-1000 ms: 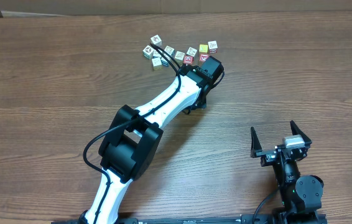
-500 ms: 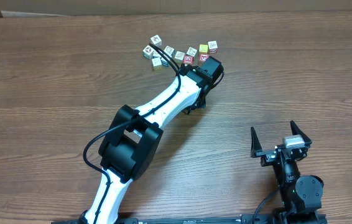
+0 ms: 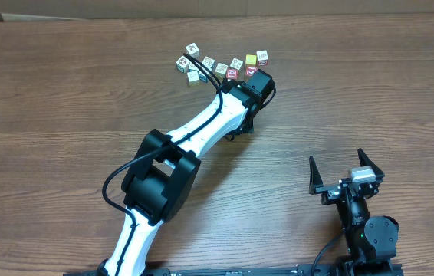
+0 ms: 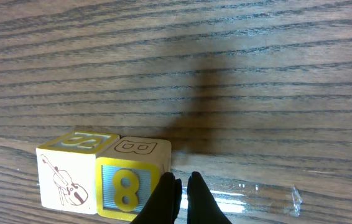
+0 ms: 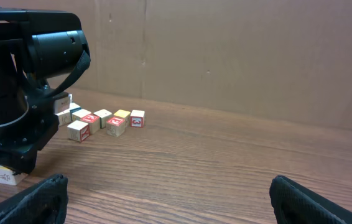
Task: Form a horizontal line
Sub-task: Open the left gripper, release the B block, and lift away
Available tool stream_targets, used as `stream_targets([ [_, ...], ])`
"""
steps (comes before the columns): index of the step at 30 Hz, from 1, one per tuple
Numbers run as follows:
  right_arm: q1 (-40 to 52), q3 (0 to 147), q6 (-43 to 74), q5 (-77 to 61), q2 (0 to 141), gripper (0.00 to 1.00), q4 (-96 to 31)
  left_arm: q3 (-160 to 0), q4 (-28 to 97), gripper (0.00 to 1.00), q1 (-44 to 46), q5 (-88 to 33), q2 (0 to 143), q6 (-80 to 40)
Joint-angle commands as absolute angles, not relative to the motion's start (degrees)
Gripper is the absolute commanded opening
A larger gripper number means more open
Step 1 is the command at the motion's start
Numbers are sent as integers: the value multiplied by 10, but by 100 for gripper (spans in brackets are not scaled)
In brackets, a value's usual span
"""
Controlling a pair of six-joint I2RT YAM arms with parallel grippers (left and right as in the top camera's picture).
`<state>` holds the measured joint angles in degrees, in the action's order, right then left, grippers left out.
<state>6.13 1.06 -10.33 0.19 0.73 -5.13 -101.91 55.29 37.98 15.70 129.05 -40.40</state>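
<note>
Overhead, we see loose cubes (image 3: 198, 67) scattered far back on the table (image 3: 64, 115). In front of them is the line (image 3: 251, 60), two cubes edge to edge, under the wrist of the left arm (image 3: 202, 126). Our left gripper (image 4: 182, 186) has its fingers pressed together on nothing, tips right beside a yellow 8 cube (image 4: 129, 186) that touches a violin cube (image 4: 67, 177). Well apart, near the front right, our right gripper (image 3: 336, 158) stands with jaws wide apart, empty.

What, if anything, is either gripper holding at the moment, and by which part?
Nothing is held. The left gripper is shut empty, its tips beside the yellow 8 block; the right gripper stands open, empty.
</note>
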Motion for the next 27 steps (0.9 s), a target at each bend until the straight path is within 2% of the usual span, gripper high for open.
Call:
stream_targets([
  [1, 64, 4, -104, -1, 2, 100, -48, -1013, 555, 4, 374, 169, 1300, -421],
  [11, 64, 4, -104, -1, 2, 100, -48, -1013, 552, 4, 374, 167, 1300, -425],
  [20, 64, 4, -104, -1, 2, 100, -48, -1046, 543, 4, 370, 84, 1297, -396],
  [27, 64, 4, -104, -1, 2, 100, -48, -1132, 616, 4, 356, 79, 1296, -387],
])
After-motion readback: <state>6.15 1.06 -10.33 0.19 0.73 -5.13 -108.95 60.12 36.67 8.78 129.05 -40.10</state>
